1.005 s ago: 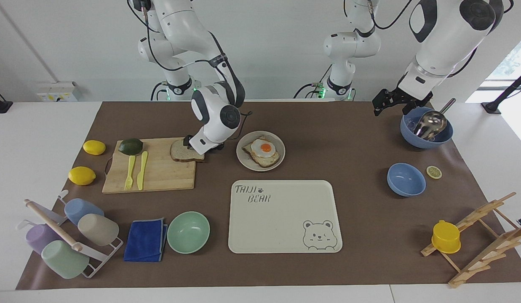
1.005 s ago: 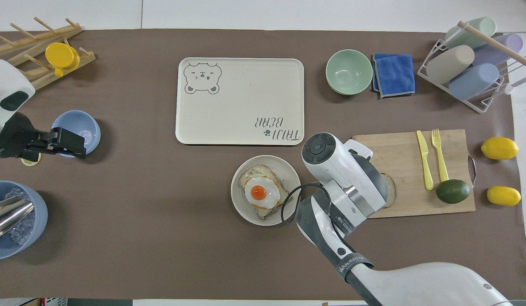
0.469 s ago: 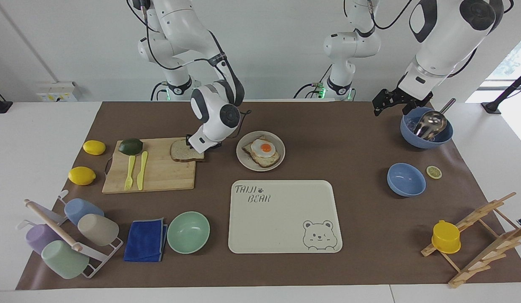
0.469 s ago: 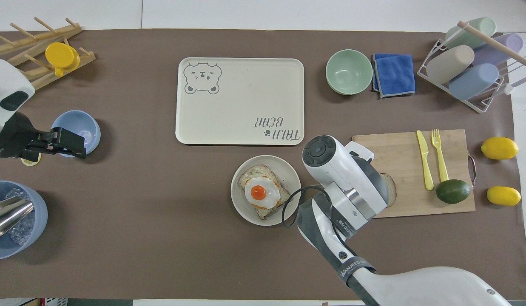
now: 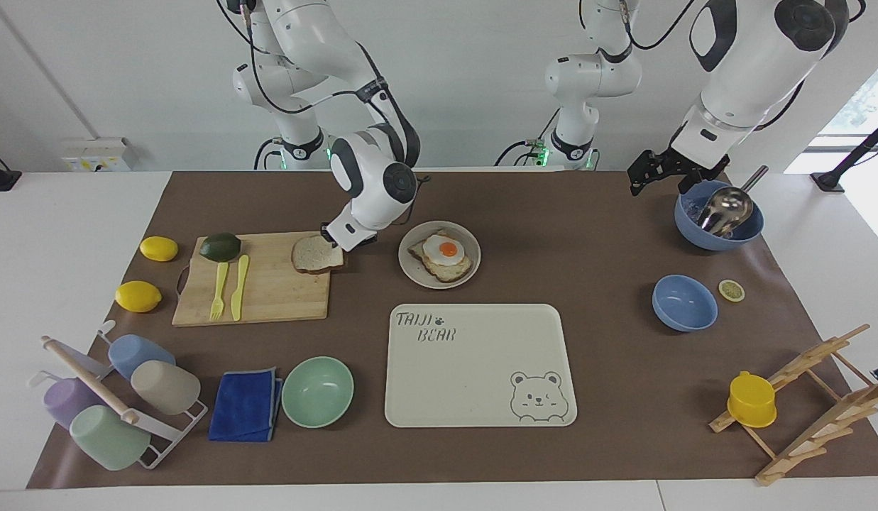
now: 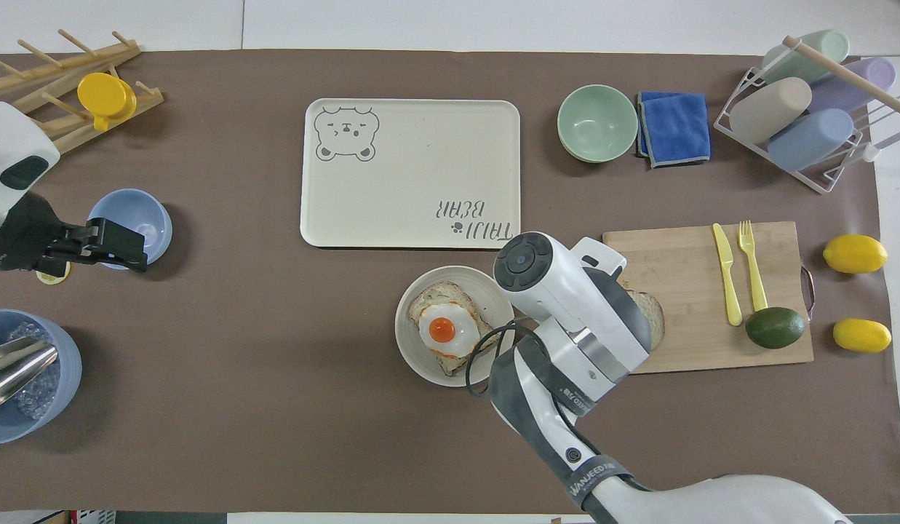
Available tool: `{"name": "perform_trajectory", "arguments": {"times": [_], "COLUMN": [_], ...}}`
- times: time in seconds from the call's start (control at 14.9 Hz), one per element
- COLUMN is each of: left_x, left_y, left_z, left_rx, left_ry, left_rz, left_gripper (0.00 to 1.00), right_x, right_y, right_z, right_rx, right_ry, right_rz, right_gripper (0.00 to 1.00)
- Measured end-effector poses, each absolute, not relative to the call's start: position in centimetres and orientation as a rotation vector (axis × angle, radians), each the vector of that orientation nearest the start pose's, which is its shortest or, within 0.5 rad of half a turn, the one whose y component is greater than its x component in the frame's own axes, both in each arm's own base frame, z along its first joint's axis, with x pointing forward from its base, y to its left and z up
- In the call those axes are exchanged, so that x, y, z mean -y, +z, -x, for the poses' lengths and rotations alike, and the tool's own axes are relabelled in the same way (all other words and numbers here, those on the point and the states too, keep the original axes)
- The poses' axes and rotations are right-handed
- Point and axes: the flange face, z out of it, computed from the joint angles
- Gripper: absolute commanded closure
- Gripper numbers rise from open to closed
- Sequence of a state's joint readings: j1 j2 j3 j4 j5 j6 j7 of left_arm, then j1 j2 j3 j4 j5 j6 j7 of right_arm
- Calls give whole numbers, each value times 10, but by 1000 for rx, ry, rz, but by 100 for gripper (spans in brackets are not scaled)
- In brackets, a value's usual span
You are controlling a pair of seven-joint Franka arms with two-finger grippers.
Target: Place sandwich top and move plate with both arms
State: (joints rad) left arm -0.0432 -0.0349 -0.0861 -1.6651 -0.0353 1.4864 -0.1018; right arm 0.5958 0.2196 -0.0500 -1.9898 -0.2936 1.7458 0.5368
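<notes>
The sandwich top (image 5: 312,254) is a plain bread slice at the cutting board's corner nearest the plate, its edge lifted. My right gripper (image 5: 337,243) is shut on that edge; in the overhead view the arm hides most of the slice (image 6: 652,319). The beige-grey plate (image 5: 410,273) sits beside the board toward the left arm's end and holds toast with a fried egg (image 5: 442,255); it also shows in the overhead view (image 6: 409,349). My left gripper (image 5: 646,176) waits open in the air beside the small blue bowl, and shows in the overhead view (image 6: 126,246).
The wooden board (image 5: 268,298) carries a yellow fork and knife (image 5: 229,287) and an avocado (image 5: 220,246). The cream bear tray (image 5: 474,369) lies farther from the robots than the plate. A mint bowl (image 5: 317,391), a blue cloth, a cup rack, two lemons and two blue bowls (image 5: 683,303) stand around.
My right gripper has risen a little and shifted toward the plate, taking the bread slice's edge with it. The left arm has not moved.
</notes>
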Motion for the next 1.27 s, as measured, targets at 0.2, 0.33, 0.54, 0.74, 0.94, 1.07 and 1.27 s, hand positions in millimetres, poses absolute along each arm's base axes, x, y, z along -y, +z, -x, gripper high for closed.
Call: {"name": "perform_trajectory", "arguments": {"times": [0.2,0.33,0.54,0.74,0.94,1.07,1.27], "left_x": [73,73,73,73,73,73,74], "left_y": [593,593,593,593,593,594,593], "left_z": [-526,-526,-527,-528,-528,-528,-530], "left_rx": [-44,-43,-43,-42,-39,-34,-35], "left_ry": [231,230,217,215,214,210,189], "left_rz": [3148,3149,3150,3151,3151,3151,3154], "left_gripper": [0,0,0,0,0,0,0], "right_x": [-329,-365,-415,-441,-449,-451,-451], "right_y": [376,388,384,358,345,342,340], "right_z": [-465,-455,-436,-425,-427,-429,-427], "right_rx": [346,415,457,464,478,480,484], "right_ry": [311,265,188,163,124,96,98], "right_rz": [3513,3470,3454,3455,3431,3414,3415], "right_gripper": [100,100,100,100,100,100,100]}}
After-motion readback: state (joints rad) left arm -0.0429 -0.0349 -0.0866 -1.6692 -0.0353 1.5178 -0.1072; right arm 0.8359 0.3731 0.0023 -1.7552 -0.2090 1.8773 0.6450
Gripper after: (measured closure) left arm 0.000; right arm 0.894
